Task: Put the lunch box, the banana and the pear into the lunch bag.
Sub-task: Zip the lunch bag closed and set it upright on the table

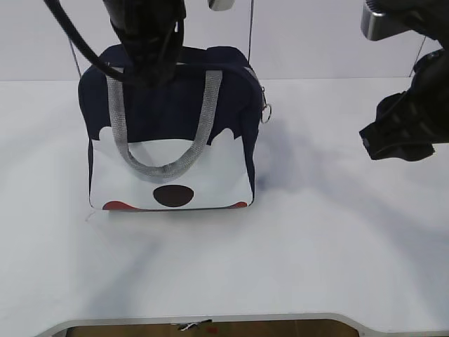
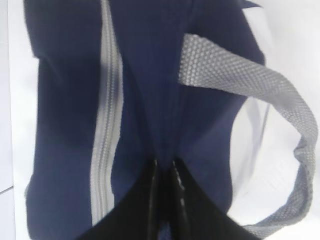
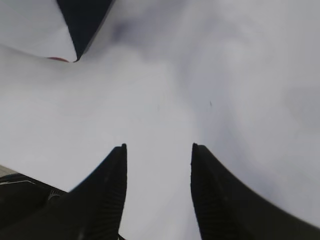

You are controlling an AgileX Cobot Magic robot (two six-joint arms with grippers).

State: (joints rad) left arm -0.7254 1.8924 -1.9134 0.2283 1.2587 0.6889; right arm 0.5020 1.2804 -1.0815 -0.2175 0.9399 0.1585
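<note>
My left gripper (image 2: 165,172) is right up close in my left wrist view. Its two black fingers (image 2: 152,200) are pressed nearly together on a fold of dark blue cloth on top of the lunch bag (image 2: 65,125). So it is pinching the cloth tight. The grey zipper (image 2: 107,125) runs just beside that pinch, and I cannot tell if it is zipped. A grey handle (image 2: 280,95) loops out on the other side of my fingers.

In the view from the front, the lunch bag (image 1: 168,133) stands up on the white table (image 1: 316,260). My left arm (image 1: 144,38) comes down onto the top of the bag. A grey handle (image 1: 161,168) hangs down the front of the bag, over its white part. A small ring pull (image 1: 266,112) sticks out at the bag's upper right corner.

My right gripper (image 3: 159,155) is well away from the bag, off to its right and up in the air. Its two fingers (image 3: 107,195) are spread apart with nothing between them, only table below. A corner of the bag (image 3: 82,22) shows far off in that view.

I cannot see the lunch box, the banana or the pear anywhere.
</note>
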